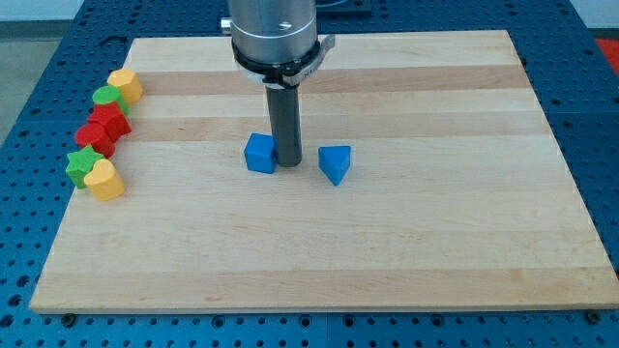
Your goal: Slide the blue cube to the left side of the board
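My tip (286, 161) rests on the board (406, 242) just beside the blue cube (259, 154), against its right face as the view shows it, or so near that I cannot tell a gap; it is a bare rod with nothing to open or close, and it holds nothing — it can only push. The cube sits near the middle of the board, well apart from the left edge; a blue wedge (335, 163) stands close on my other side, toward the view's right. To do this well I judge I should press squarely through the middle of the cube's right face and travel straight toward the view's left; an off-centre push would likely spin it away from me. The cluster at the left edge — yellow block (126, 85), green block (107, 98), red blocks (103, 130), green star (83, 163), yellow heart (104, 180) — lies roughly in line, so I should stop short of it.
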{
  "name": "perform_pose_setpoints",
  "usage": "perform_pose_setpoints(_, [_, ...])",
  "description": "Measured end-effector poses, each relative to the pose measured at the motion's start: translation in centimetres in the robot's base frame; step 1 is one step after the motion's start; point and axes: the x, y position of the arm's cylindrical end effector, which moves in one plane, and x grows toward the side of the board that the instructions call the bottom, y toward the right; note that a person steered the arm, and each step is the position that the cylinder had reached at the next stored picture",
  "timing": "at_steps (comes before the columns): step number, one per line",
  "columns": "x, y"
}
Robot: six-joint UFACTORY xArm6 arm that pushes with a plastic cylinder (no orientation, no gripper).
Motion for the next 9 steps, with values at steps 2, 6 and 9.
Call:
perform_pose_setpoints(2, [-2.7, -1.1])
perform_pose_setpoints(6, [3.3, -8.2])
perform_pose_setpoints(9, [7.2, -13.7])
